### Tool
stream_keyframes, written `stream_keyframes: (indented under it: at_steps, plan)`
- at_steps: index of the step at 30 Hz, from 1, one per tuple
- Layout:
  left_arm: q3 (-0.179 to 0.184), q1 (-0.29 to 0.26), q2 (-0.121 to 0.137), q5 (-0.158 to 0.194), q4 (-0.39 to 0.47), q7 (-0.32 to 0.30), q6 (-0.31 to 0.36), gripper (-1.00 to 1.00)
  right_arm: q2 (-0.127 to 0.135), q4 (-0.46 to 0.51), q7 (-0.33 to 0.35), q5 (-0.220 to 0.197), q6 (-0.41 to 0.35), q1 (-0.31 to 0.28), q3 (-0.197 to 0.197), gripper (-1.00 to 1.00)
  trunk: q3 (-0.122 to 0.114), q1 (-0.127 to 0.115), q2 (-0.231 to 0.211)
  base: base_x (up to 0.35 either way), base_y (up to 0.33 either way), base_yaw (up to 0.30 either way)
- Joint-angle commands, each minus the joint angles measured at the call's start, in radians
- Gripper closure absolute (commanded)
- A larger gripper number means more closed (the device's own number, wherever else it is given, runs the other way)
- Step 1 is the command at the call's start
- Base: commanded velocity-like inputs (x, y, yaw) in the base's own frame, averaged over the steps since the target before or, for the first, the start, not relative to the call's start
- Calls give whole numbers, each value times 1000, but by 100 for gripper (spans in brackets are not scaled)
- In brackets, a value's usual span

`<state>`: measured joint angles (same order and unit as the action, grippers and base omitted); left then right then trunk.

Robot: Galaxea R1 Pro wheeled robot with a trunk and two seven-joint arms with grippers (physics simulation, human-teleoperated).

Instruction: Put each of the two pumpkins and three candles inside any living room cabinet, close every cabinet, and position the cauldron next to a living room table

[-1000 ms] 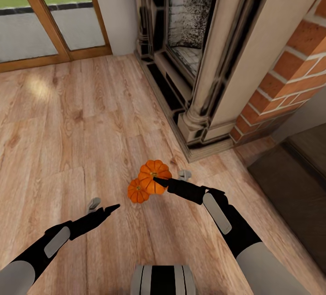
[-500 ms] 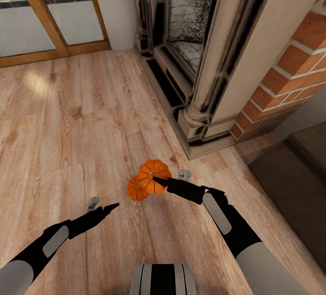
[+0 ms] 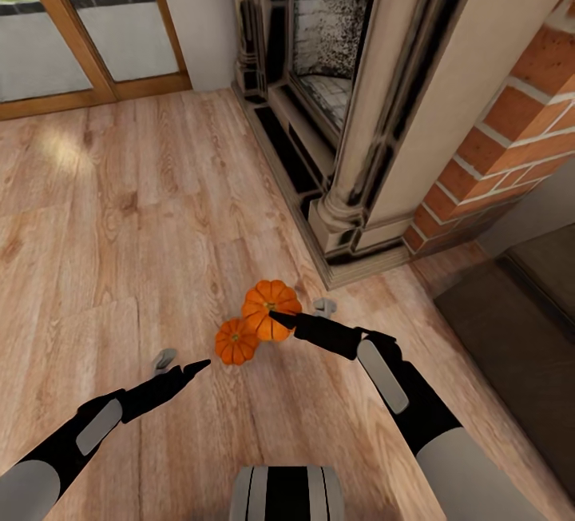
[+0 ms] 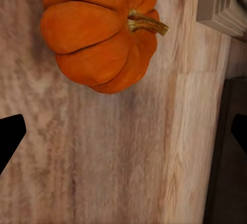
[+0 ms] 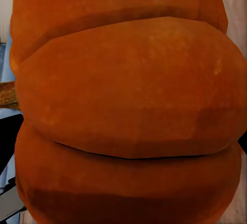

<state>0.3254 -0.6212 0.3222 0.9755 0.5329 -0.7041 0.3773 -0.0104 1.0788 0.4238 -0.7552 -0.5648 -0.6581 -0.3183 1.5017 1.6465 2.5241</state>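
Note:
Two orange ribbed pumpkins show in the head view. My right gripper (image 3: 299, 312) is shut on the larger pumpkin (image 3: 267, 305), which sits between its fingers just above the wooden floor; close up in the right wrist view is that pumpkin (image 5: 128, 105). The smaller pumpkin (image 3: 235, 343) lies on the floor just left of it. My left gripper (image 3: 185, 361) hangs open a little left of the small pumpkin (image 4: 98, 33), with nothing between its fingers. The candles and the cauldron are out of view.
A stone fireplace (image 3: 343, 105) stands ahead to the right, its plinth corner (image 3: 351, 245) close behind the pumpkins. A brick wall (image 3: 511, 137) and a dark low surface (image 3: 519, 337) are on the right. A glass door (image 3: 80, 25) is far left. Open wood floor (image 3: 120, 225) lies to the left.
The whole view has drifted slightly left, so the camera moved. The small pumpkin now sits a bit further left and lower from the held one. Both grippers keep their pose.

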Motion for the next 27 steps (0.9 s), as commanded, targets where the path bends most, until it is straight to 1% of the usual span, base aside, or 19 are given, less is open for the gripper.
stream_keyframes:
  at_steps: [1,8,16,21,27]
  plan:
    - [0,0,0,0,0,0,0,-100,1,7,0,-1,1,0,0,100,0,0,0,23,-14,0]
    - [0,0,4,3,-1,0,-1,-100,0,33,0,-2,-1,0,2,100,0,0,0,165,-3,0]
    - [0,0,7,6,-4,2,-1,-100,0,33,-1,-3,-1,0,2,100,0,0,0,26,-2,0]
    - [-1,0,6,5,-5,8,-1,-100,0,33,-2,-3,-1,0,2,100,0,0,0,133,-133,0]
    - [0,0,6,5,-5,10,-3,-100,0,33,-2,-3,-1,0,2,100,0,0,0,18,-19,0]
